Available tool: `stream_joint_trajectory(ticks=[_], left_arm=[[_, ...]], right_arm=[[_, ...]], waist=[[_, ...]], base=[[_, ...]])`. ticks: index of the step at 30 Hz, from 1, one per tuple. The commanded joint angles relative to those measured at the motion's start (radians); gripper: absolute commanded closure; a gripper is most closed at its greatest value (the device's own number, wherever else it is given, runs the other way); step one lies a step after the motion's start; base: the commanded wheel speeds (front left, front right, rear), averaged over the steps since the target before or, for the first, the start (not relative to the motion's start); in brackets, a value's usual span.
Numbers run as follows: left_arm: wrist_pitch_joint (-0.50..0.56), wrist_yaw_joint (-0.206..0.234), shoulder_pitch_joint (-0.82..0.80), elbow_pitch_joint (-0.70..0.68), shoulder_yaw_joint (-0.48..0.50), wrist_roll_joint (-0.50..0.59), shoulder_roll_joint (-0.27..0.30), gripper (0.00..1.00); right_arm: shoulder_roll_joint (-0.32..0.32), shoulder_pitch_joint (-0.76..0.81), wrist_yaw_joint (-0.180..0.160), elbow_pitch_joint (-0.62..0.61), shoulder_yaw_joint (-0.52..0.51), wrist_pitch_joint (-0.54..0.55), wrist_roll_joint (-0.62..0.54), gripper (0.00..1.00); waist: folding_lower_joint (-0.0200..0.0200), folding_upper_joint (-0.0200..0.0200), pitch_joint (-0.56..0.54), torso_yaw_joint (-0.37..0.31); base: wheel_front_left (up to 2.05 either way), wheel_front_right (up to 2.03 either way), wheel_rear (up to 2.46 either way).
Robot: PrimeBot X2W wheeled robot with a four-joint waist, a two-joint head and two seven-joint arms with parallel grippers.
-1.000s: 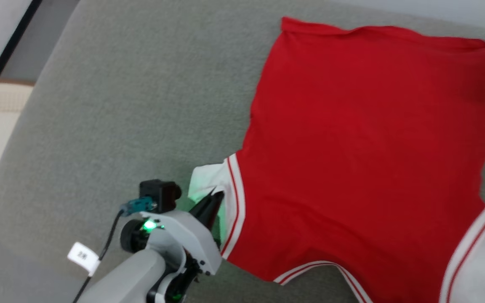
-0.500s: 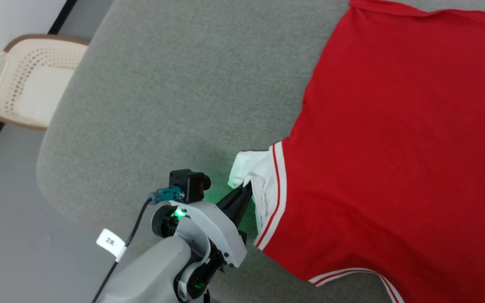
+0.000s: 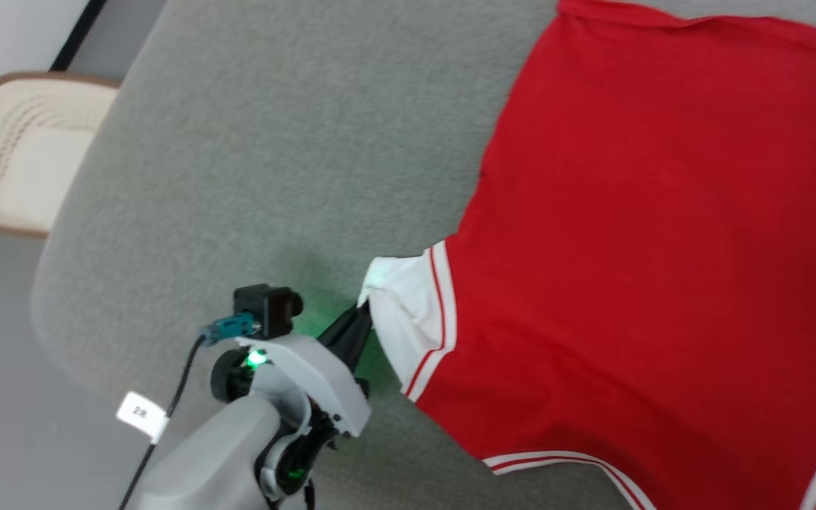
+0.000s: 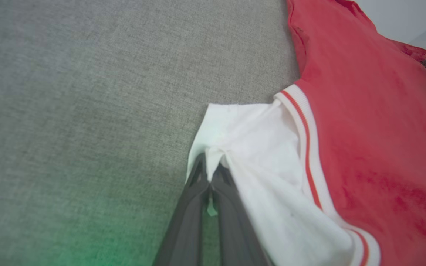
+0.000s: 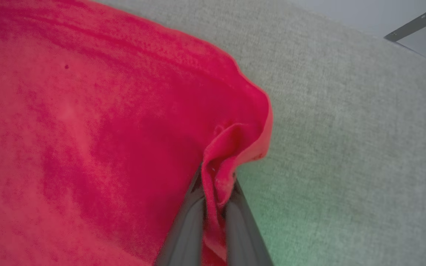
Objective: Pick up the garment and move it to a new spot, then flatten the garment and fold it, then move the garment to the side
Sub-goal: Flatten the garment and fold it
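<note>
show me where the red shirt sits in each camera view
head view: garment across the right, sleeve pinched by left gripper.
left wrist view: garment on the right, sleeve at centre.
right wrist view: garment on the left, corner in right gripper.
shared landmark: grey cushion under it.

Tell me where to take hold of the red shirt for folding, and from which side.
Pinch the white sleeve at its outer edge, coming in low from the grey cushion side, as the left gripper does. The shirt lies flat, so only its edges offer a fold to nip; the right gripper takes the red corner likewise.
</note>
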Motion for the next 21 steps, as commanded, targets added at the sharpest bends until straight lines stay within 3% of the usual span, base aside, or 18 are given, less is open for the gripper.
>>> stream_joint_trajectory(ticks=[1, 7, 12, 17, 21], left_arm=[[0.005, 0.016, 0.031, 0.022, 0.003, -0.008, 0.021, 1.00], [-0.002, 0.034, 0.057, 0.002, 0.025, -0.019, 0.059, 1.00], [0.003, 0.060, 0.082, -0.033, 0.039, -0.030, 0.099, 1.00], [0.007, 0.091, 0.106, -0.083, 0.056, -0.036, 0.146, 1.00], [0.013, 0.114, 0.120, -0.127, 0.067, -0.040, 0.177, 1.00]], right_arm=[[0.022, 0.045, 0.006, 0.019, 0.010, 0.007, 0.018, 1.00], [0.044, 0.105, 0.004, -0.036, 0.079, -0.009, 0.106, 1.00], [0.044, 0.244, 0.003, -0.143, 0.150, 0.012, 0.231, 1.00], [0.000, 0.461, 0.002, -0.344, 0.202, 0.094, 0.380, 1.00], [-0.054, 0.670, 0.002, -0.560, 0.177, 0.147, 0.460, 1.00]], waist=[[0.0000, 0.0000, -0.063, -0.075], [0.0000, 0.0000, -0.102, -0.160], [0.0000, 0.0000, -0.129, -0.223], [0.0000, 0.0000, -0.140, -0.275], [0.0000, 0.0000, -0.135, -0.303]], base=[[0.00, 0.00, 0.00], [0.00, 0.00, 0.00], [0.00, 0.00, 0.00], [0.00, 0.00, 0.00], [0.00, 0.00, 0.00]])
